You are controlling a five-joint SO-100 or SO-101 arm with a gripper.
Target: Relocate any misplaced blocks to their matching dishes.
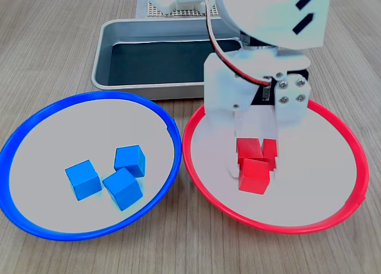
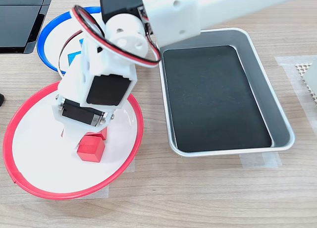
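Wood-grain table (image 1: pixel 53 53): blue plate (image 1: pixel 36 131), three blue blocks (image 1: pixel 122 187); red plate (image 1: pixel 345 137), red blocks (image 1: pixel 256 176). Fingers (image 1: pixel 253 161) among these, spread unclear; lifting may scatter them.

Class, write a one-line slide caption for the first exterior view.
Gripper over red blocks in red-rimmed plate; blue blocks in blue-rimmed plate.

Wooden table (image 1: pixel 53 53) bears two plates (blue-rimmed (image 1: pixel 24 137), red-rimmed (image 1: pixel 351 149)), metal tray (image 1: pixel 104 53)

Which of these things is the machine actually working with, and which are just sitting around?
In the job: red blocks, blue blocks, red-rimmed plate, blue-rimmed plate, gripper.

Just lying about: metal tray, dark device at the second exterior view's top left.
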